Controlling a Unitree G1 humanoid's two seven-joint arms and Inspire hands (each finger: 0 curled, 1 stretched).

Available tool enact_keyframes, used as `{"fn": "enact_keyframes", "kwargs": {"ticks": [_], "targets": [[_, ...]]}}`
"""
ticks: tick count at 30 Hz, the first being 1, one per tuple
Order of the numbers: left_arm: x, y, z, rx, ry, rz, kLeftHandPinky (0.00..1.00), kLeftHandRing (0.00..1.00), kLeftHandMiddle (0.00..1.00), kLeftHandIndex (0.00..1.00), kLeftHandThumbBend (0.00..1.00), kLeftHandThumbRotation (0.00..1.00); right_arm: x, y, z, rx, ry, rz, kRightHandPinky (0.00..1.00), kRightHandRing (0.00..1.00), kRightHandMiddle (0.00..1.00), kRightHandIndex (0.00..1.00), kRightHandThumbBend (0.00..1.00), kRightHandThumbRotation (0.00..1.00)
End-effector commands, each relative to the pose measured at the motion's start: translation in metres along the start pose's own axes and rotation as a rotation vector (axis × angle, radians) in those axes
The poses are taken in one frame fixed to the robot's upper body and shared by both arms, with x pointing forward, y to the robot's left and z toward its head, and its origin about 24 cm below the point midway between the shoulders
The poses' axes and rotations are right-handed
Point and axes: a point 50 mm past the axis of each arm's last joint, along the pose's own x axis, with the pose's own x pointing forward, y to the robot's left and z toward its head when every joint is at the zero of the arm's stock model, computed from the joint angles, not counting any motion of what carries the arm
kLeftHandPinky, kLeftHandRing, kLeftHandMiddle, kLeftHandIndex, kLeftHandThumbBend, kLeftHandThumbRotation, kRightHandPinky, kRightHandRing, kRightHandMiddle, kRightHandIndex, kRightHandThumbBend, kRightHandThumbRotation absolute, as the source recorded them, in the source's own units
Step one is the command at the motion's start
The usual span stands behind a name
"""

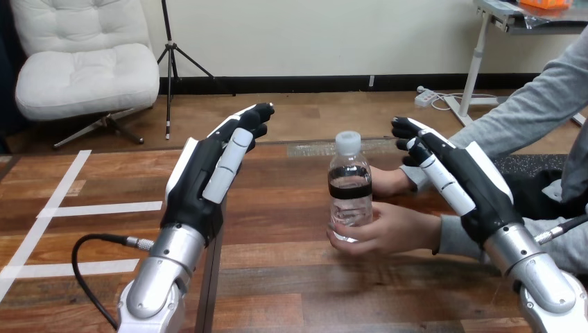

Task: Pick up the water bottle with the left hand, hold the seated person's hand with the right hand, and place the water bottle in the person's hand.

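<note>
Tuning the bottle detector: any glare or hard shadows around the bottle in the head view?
Head view: the light is even, with no hard shadow across the bottle. Small pale glints sit on its clear lower part, above the person's hand wrapped round its base. The white cap and dark band stand out plainly. The table carries only a soft sheen.

A broad stretch of bare wooden table (277,229) is lying open between the robot's raised left hand (208,173) and the upright water bottle (350,187), leaving the bottle's left side and cap free to approach. The person's lower hand (388,232) is wrapping the bottle's base from the right, the person's upper hand (388,182) is sitting just behind it, and the right hand (451,177) is hovering over the grey sleeve (455,239), crowding that side.
</note>
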Motion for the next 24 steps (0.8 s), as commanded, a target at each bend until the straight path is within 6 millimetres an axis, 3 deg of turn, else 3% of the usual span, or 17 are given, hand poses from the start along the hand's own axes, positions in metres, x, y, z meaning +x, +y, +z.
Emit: {"fn": "enact_keyframes", "kwargs": {"ticks": [1,10,24], "targets": [[0.004,0.001,0.023,-0.006,-0.119,0.001,0.94,0.90,0.89,0.80,0.71,0.88,0.005,-0.006,0.025,0.065,-0.133,-0.053,0.88,0.92,0.92,0.92,0.78,1.00],[0.004,0.002,0.025,-0.012,-0.133,0.005,0.97,0.90,0.87,0.77,0.67,0.87,-0.004,0.003,0.032,0.191,-0.172,-0.043,0.91,0.94,0.93,0.94,0.87,1.00],[0.000,0.000,0.027,-0.033,-0.149,0.020,0.99,0.90,0.87,0.78,0.67,0.85,-0.019,0.018,0.043,0.352,-0.199,-0.045,0.99,0.97,0.95,0.95,0.83,1.00]]}}
